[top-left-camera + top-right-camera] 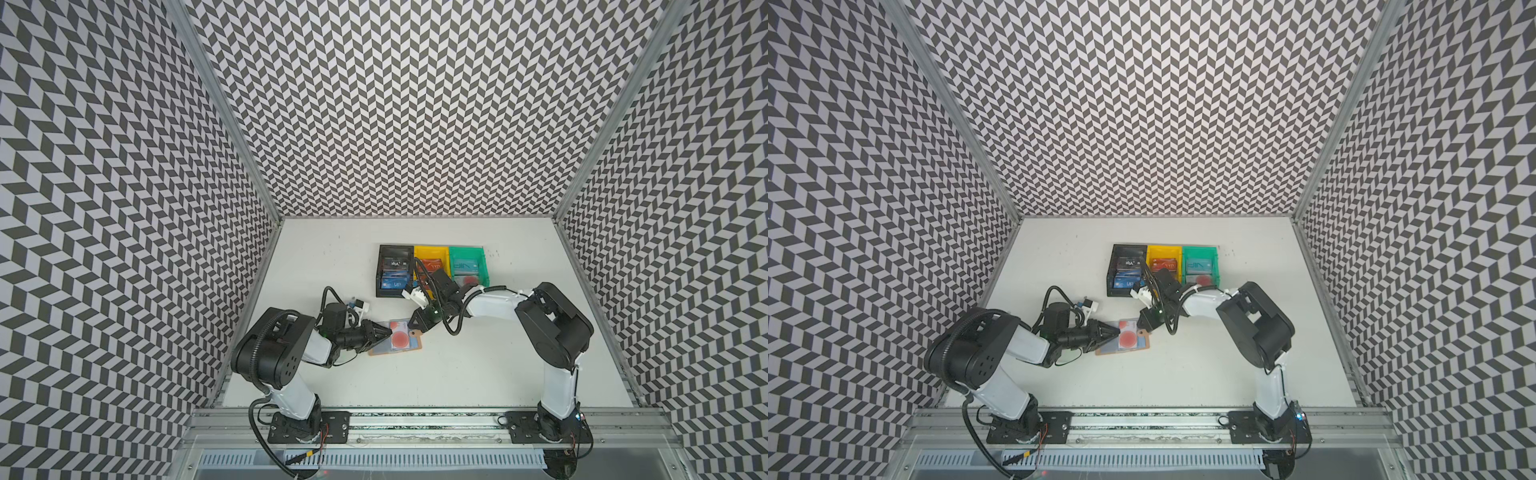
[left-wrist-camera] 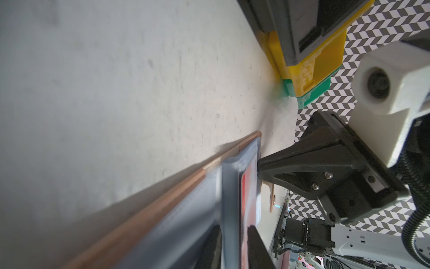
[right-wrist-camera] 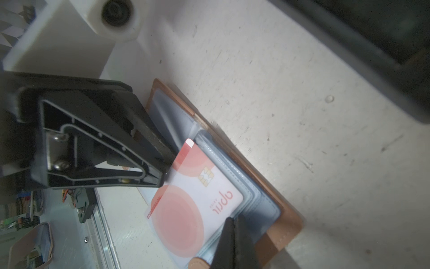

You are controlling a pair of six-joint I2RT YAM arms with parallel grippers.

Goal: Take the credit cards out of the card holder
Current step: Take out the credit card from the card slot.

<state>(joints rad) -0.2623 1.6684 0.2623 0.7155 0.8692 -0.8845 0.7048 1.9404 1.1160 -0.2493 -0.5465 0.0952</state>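
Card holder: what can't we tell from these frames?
- Card holder: any cards in lower sleeves, hidden under the white card in every view.
- Left gripper: whether it pinches that card; seen at a steep slant in left wrist view, covered by its own fingers in both top views.
- Yellow bin: card count; right arm overlaps it in both top views.

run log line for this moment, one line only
left hand: jaws astride white card edge, grip unclear | right hand: shut, tip on card holder
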